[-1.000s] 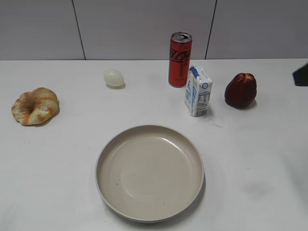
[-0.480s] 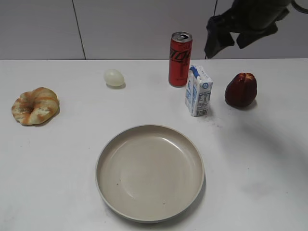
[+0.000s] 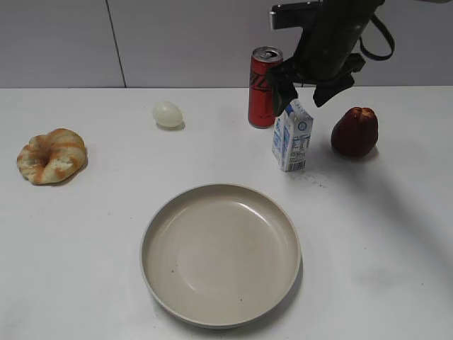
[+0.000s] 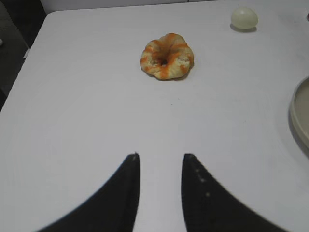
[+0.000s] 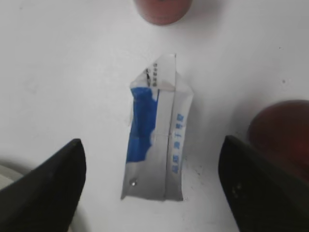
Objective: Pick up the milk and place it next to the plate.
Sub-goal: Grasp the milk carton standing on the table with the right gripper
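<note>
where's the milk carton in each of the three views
Exterior view: the small white-and-blue gabled milk carton stands right of centre, just under the right gripper.
Left wrist view: not in it.
Right wrist view: centre of the picture, seen from above between the two dark fingers.
Shared landmark: the tall red soda can, behind the carton in the exterior view, shows at the top edge of the right wrist view.

R arm: reaching in from top right, wrist pointing down | R gripper point(image 3: 306, 88): fingers point(image 5: 48, 181) spread wide | L gripper point(image 4: 160, 166): high over desk, fingers slightly apart
</note>
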